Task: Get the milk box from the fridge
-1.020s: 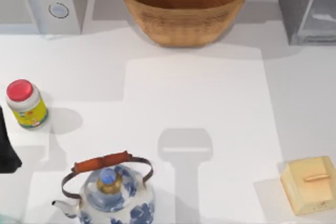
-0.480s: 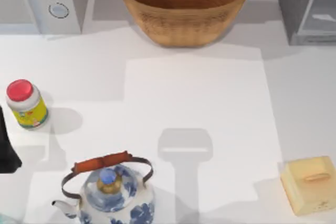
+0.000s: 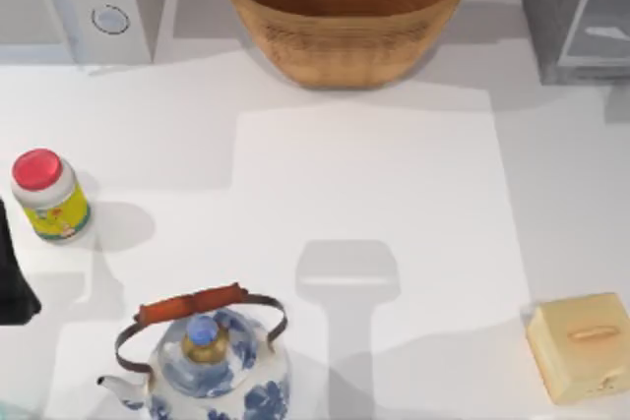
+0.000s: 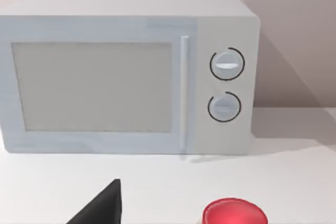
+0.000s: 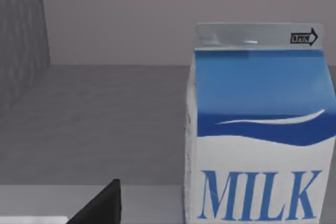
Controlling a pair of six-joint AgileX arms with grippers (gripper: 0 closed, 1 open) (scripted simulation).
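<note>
**Right arm reaches into the fridge, milk box straight ahead**

The milk box (image 5: pixel 260 129) stands upright on a grey shelf inside the fridge (image 3: pixel 551 7), its blue and white face with the word MILK turned toward the right wrist camera. It fills much of that view, so the right arm appears to be reaching into the cabinet, lined up for a grasp. A dark wedge at the frame's lower edge is probably part of the right tool (image 5: pixel 102 205), but whether that tool is spread or pressed together cannot be told. Nothing is seen touching the carton, so in my judgement it has yet to be gripped.

From above, the fridge sits at the worktop's (image 3: pixel 364 204) far right corner, its front open, which would leave the interior open to that arm.

The left arm is parked at the worktop's left edge, a dark shape just beside a red-lidded jar (image 3: pixel 49 194). Its wrist camera faces a white microwave (image 4: pixel 126 74) at the far left corner; the state of the left tool (image 4: pixel 100 208) cannot be told either.

Also on the worktop are a woven basket (image 3: pixel 345 12) at the far middle, a blue and white kettle (image 3: pixel 207 361) near the front and a pale yellow box (image 3: pixel 581 346) at front right, all well apart from the fridge.
</note>
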